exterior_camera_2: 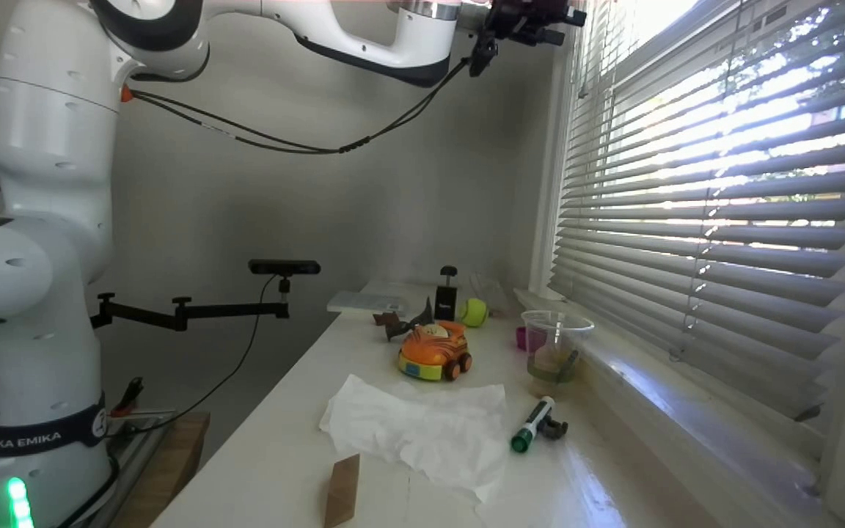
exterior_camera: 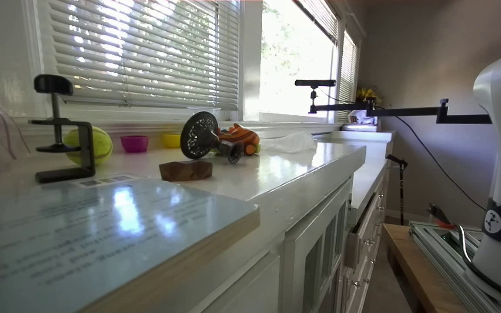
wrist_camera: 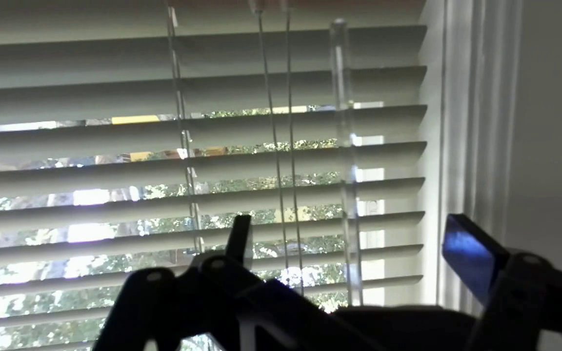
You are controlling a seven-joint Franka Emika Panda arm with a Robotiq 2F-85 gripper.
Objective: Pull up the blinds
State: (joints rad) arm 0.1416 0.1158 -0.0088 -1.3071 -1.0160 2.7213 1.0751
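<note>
The blinds are white with many horizontal slats. They show in both exterior views [exterior_camera: 146,56] [exterior_camera_2: 716,213] and fill most of the wrist view [wrist_camera: 66,181]. They hang lowered, with the slats partly tilted open. In the wrist view two thin pull cords [wrist_camera: 292,146] and a clear wand [wrist_camera: 342,87] run in front of the slats, their free ends near the picture's top. My gripper [wrist_camera: 351,243] is open and empty. The cords and wand lie between its fingers in the picture; the depth gap is unclear. In an exterior view the gripper [exterior_camera_2: 565,26] is high beside the blinds' far edge.
The white counter holds a toy car [exterior_camera_2: 433,350], clear cup [exterior_camera_2: 554,345], crumpled paper [exterior_camera_2: 422,425], green marker [exterior_camera_2: 532,424], clamp [exterior_camera: 87,148] and tennis ball [exterior_camera: 102,145]. The window frame [wrist_camera: 471,122] stands beside the right finger. Camera arms [exterior_camera: 407,112] reach over the room side.
</note>
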